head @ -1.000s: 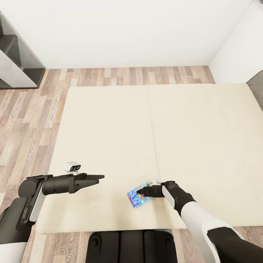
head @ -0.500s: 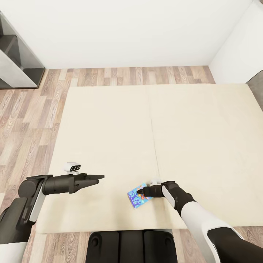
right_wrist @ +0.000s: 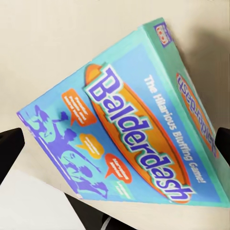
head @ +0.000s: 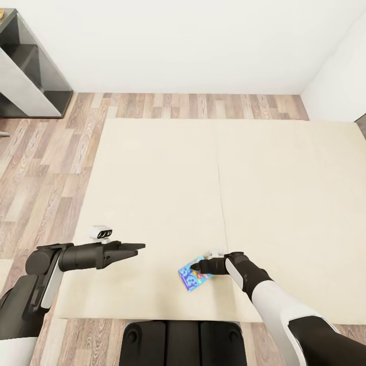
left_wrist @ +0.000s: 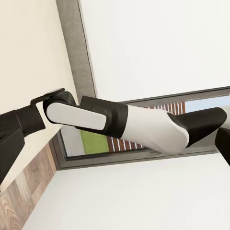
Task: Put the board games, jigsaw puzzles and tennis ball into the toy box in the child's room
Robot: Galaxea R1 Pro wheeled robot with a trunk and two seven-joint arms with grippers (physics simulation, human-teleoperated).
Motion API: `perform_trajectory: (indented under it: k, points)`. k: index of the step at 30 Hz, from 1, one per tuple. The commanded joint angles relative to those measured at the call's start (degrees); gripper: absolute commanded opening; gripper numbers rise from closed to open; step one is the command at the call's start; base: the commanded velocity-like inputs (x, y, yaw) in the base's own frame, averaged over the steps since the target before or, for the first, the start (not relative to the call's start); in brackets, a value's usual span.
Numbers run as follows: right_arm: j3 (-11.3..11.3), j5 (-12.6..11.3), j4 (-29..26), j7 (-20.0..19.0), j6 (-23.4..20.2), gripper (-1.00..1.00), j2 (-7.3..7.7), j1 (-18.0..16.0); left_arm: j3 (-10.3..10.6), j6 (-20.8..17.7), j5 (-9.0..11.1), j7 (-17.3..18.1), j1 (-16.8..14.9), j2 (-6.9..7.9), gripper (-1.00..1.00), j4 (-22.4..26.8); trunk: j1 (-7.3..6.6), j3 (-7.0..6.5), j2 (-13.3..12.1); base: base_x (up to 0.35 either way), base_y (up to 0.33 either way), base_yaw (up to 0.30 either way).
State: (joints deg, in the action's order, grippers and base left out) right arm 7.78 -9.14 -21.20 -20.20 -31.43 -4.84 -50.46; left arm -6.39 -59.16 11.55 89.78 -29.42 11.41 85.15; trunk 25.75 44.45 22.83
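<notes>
The right gripper (head: 199, 266) holds a board game (head: 192, 274) at the near edge of the bed (head: 168, 178), just right of the robot's middle; its fingers (right_wrist: 10, 146) sit on either side of the blue "Balderdash" box (right_wrist: 129, 124), which is tilted up off the bed. The left gripper (head: 136, 247) hangs over the bed's near left part, well apart from the box, fingers wide open and holding nothing. A dark shelf (head: 28, 76) stands far left on the plank floor (head: 46, 168).

Left tool (head: 136, 247) open, idle; right tool (head: 195, 265) clamped.
</notes>
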Motion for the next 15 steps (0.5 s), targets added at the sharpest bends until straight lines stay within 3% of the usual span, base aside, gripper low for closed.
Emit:
perform_trajectory:
  k: [1,15]
  points:
    - [0.39,-0.61,-0.07,0.16,-0.3,1.0,0.06,-0.03,0.0,-0.61,-0.04,0.22,-0.02,0.02,1.0,0.02,0.03,0.06,0.09,0.0,0.0,0.039]
    - [0.39,-0.61,-0.07,0.16,-0.3,1.0,0.01,-0.03,0.06,-0.62,-0.04,0.22,-0.02,0.02,1.0,0.02,0.03,0.06,0.09,0.0,0.0,0.007]
